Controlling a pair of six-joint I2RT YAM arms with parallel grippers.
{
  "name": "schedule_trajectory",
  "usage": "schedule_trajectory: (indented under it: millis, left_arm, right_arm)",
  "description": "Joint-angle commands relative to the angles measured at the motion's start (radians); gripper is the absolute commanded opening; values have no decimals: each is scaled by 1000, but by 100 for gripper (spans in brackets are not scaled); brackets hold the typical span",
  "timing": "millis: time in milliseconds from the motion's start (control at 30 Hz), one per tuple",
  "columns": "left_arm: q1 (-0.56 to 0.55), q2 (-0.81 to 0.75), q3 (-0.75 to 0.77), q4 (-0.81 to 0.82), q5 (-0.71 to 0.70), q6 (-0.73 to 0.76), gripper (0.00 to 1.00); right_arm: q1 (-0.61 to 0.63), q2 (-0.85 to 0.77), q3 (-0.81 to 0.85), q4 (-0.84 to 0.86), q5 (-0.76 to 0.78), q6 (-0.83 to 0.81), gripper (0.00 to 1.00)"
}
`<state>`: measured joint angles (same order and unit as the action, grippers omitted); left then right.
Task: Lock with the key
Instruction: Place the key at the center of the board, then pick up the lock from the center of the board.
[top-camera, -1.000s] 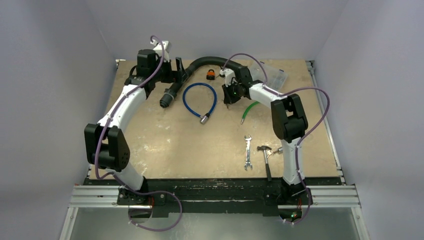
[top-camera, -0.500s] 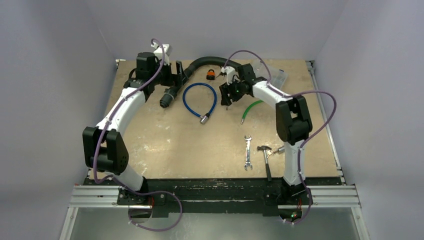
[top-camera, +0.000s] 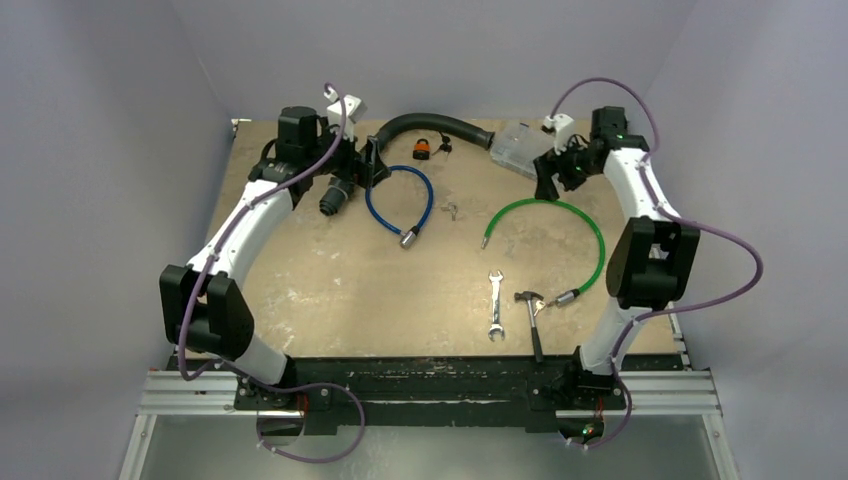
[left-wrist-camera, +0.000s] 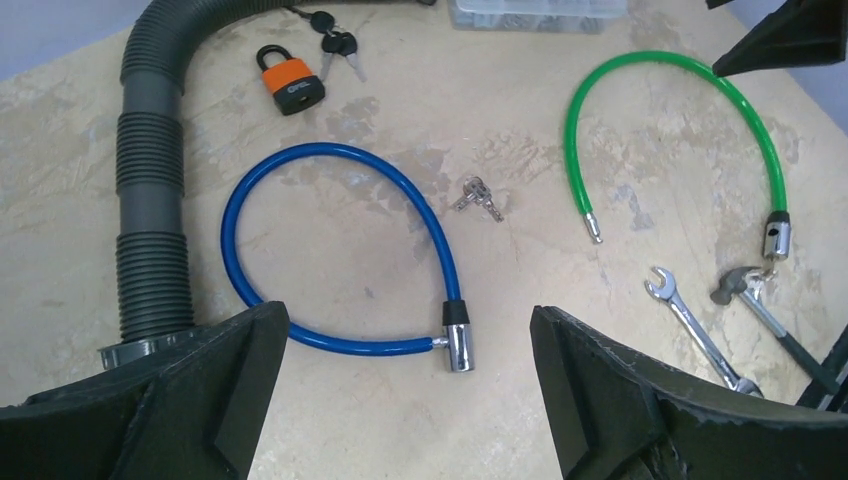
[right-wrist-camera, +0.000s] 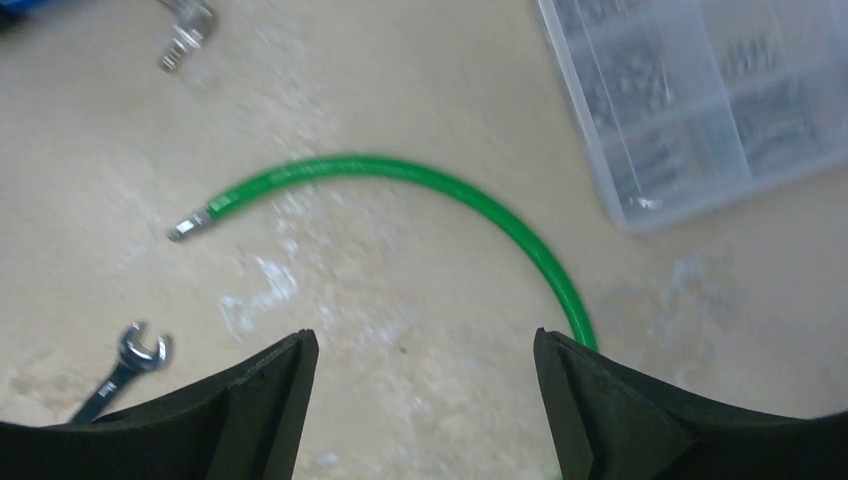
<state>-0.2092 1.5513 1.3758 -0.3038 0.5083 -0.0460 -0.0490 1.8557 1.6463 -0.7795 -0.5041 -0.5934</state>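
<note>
A blue cable lock (left-wrist-camera: 458, 346) lies in a closed loop, its cable end in the metal cylinder; it also shows as the blue loop (top-camera: 400, 195). A small bunch of silver keys (left-wrist-camera: 478, 195) (top-camera: 452, 210) lies loose to its right, touched by nothing. My left gripper (left-wrist-camera: 408, 312) (top-camera: 372, 165) hovers open over the loop's left side, empty. My right gripper (right-wrist-camera: 422, 335) (top-camera: 548, 178) is open and empty at the back right, above the green cable (right-wrist-camera: 400, 168). An orange padlock (left-wrist-camera: 293, 82) with black-headed keys (left-wrist-camera: 335, 45) sits behind the loop.
A black corrugated hose (top-camera: 430, 125) curves along the back and down the left of the blue loop. A clear parts box (top-camera: 518, 148) sits by the right gripper. The green cable (top-camera: 590, 235), a wrench (top-camera: 495, 305) and a hammer (top-camera: 532, 318) lie to the front right.
My right gripper has opened and swung from the table's middle to the back right. The silver keys now lie uncovered where it stood. The left gripper has shifted slightly right.
</note>
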Motion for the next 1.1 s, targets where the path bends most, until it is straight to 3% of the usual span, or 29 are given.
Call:
schedule_trajectory:
  millis: [0, 133, 267, 633, 1067]
  left_arm:
    - [-90, -75, -19, -2, -91, 112, 100]
    - [-118, -99, -29, 30, -253, 40, 100]
    - [-108, -137, -70, 72, -286, -11, 100]
    - [-107, -188, -82, 64, -232, 19, 100]
    - [-107, -184, -75, 67, -211, -9, 100]
  right_arm:
    - [-106, -42, -52, -124, 83, -126, 87]
    - [-201, -9, -72, -130, 173, -158, 84]
    - [-236, 16, -111, -84, 268, -174, 79]
    - [-250, 89, -200, 10, 358, -159, 66]
    - [-280, 122, -195, 11, 343, -134, 54]
